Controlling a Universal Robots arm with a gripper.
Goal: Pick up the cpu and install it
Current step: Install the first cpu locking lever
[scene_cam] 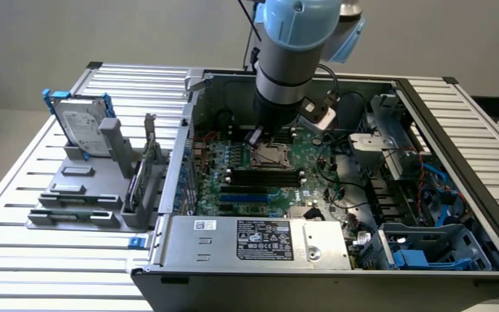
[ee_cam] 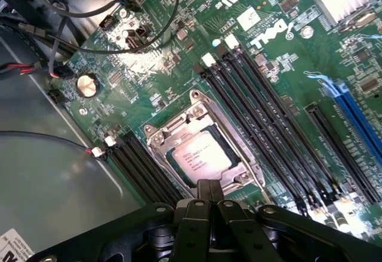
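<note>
Silver-grey cpu [scene_cam: 272, 156] is lying flat in the socket [scene_cam: 273, 147] just below the pincer [scene_cam: 256, 138] in the exterior view. In the wrist view, the pincer [ee_cam: 209, 191], pressed together and empty, is hovering at the socket's [ee_cam: 156, 141] edge; the cpu [ee_cam: 200, 156], square, is sitting in line with the frame.

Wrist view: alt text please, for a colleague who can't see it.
The cpu sits in the metal-framed socket on the green motherboard, with the shut claw just beside it. Black memory slots flank the socket.
</note>
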